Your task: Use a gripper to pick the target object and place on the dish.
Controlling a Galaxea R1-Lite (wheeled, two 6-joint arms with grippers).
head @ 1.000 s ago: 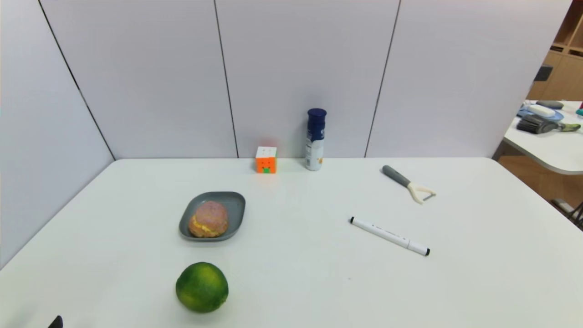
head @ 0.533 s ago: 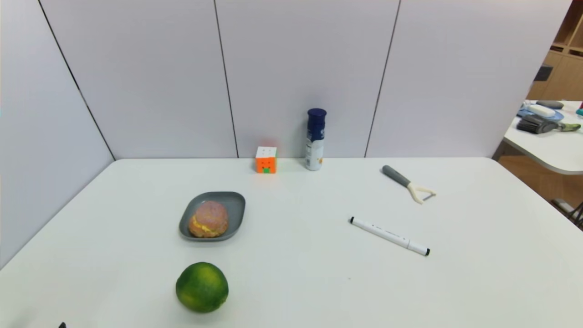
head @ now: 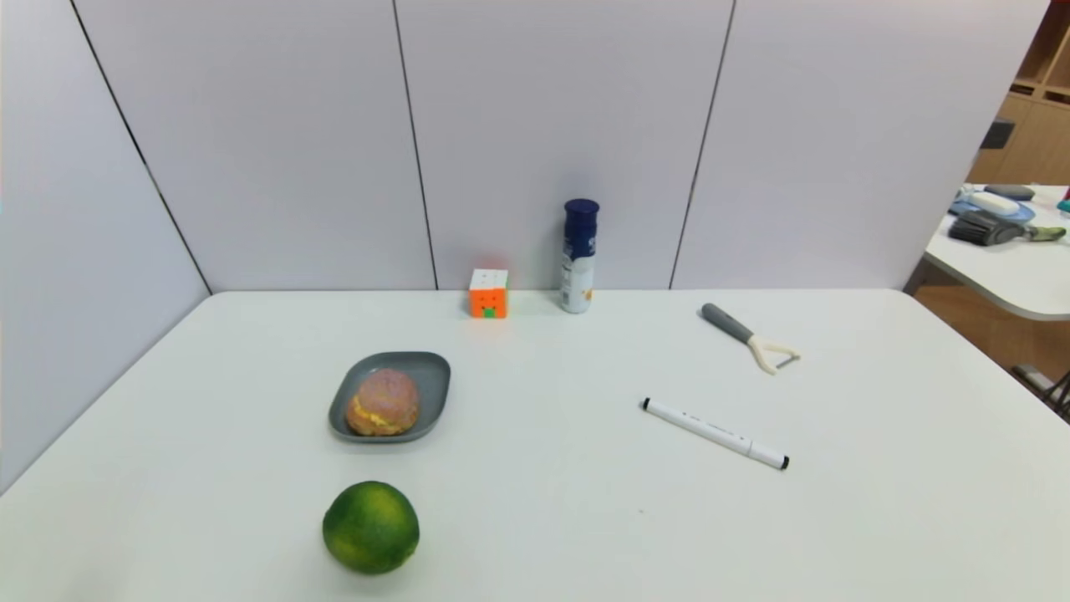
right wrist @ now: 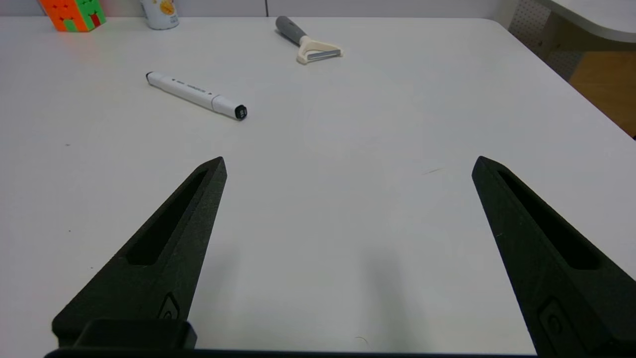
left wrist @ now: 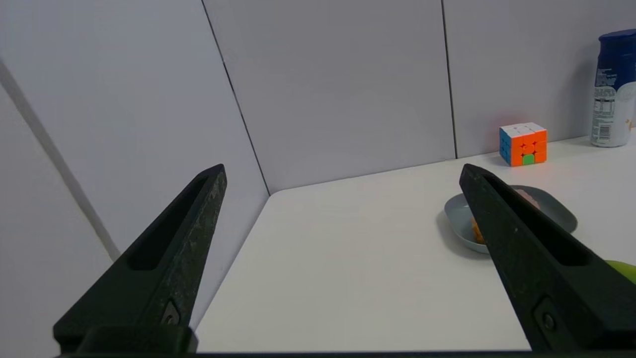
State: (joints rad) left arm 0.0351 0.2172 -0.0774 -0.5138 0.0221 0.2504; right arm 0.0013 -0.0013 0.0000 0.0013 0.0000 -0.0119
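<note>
White tabletop against pale wall panels, cream puff (head: 383, 402) already on the grey dish (head: 433, 376).
Left gripper (left wrist: 343, 171) hung spread and empty; ahead lay the lime (head: 370, 527), then the dish; right gripper (right wrist: 348, 161) likewise gaped.

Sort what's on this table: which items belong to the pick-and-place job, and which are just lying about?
Job: cream puff, resting on the grey dish; left gripper, open and empty.

Lying about: green citrus fruit, puzzle cube, blue can, peeler, white marker.
</note>
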